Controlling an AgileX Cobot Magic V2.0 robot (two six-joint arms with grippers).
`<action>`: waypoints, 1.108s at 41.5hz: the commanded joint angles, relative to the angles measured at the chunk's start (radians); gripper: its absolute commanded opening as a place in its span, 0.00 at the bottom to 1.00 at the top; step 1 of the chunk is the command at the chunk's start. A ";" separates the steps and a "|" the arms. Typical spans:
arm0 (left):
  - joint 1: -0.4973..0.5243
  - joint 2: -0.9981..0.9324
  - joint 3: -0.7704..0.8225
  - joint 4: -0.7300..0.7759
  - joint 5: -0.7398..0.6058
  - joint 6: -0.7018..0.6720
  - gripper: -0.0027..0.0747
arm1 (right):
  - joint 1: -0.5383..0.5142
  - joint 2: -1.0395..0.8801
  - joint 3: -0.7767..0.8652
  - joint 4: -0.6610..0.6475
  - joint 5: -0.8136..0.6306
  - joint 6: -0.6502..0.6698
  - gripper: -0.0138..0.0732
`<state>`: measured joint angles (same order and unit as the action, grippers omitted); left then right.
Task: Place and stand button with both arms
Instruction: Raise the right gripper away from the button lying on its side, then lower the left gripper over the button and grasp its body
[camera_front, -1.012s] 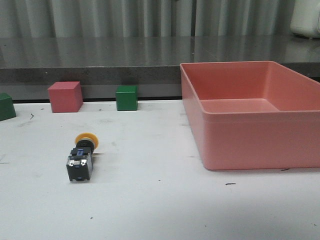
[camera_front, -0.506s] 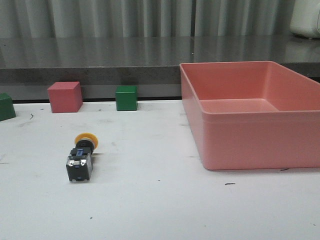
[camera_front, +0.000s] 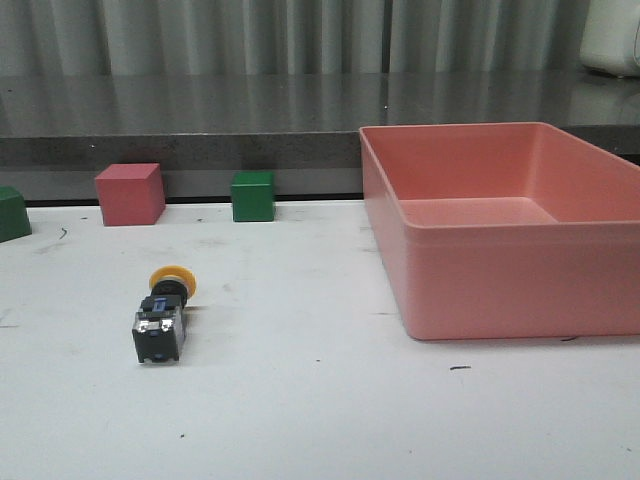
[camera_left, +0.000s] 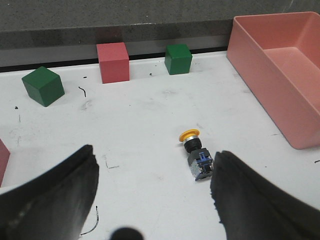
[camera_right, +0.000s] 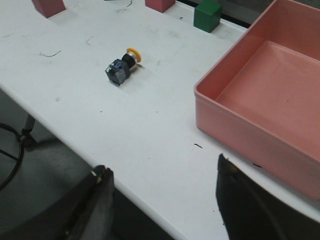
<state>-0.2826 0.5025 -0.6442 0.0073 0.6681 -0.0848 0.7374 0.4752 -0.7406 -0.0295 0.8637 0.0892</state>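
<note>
The white bench (camera_front: 320, 400) takes up most of the front view, scuffed with a few dark marks. Biggest thing on it is the pink bin (camera_front: 505, 225), sitting out at about 3 o'clock, open top, nothing visible inside. Then the pink cube (camera_front: 130, 193) at roughly 10 o'clock along the back edge, a green cube (camera_front: 253, 195) just to its right around 11, and another green cube (camera_front: 12, 213) half cut off at the far left, 9 o'clock-ish.

The button (camera_front: 164, 315) is lying on its side at around 8 o'clock, well apart from the bin, yellow cap pointing toward the back of the bench and the blocky base toward the camera. Nothing is touching it.

Left gripper (camera_left: 155, 185) has its jaws spread wide, released, hanging above the bench well clear of the button. Right gripper (camera_right: 162, 200) is also released, jaws apart, holding nothing.
</note>
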 joint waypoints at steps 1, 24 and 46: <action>-0.009 0.011 -0.037 -0.007 -0.065 -0.003 0.65 | -0.006 0.003 -0.023 0.063 -0.058 -0.097 0.69; -0.009 0.011 -0.037 -0.007 -0.066 -0.003 0.65 | -0.006 0.003 -0.023 0.099 -0.062 -0.153 0.69; -0.009 0.172 -0.218 -0.057 -0.004 0.020 0.65 | -0.006 0.003 -0.023 0.099 -0.062 -0.153 0.69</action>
<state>-0.2826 0.6014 -0.7857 -0.0349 0.6984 -0.0720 0.7374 0.4752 -0.7406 0.0618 0.8643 -0.0555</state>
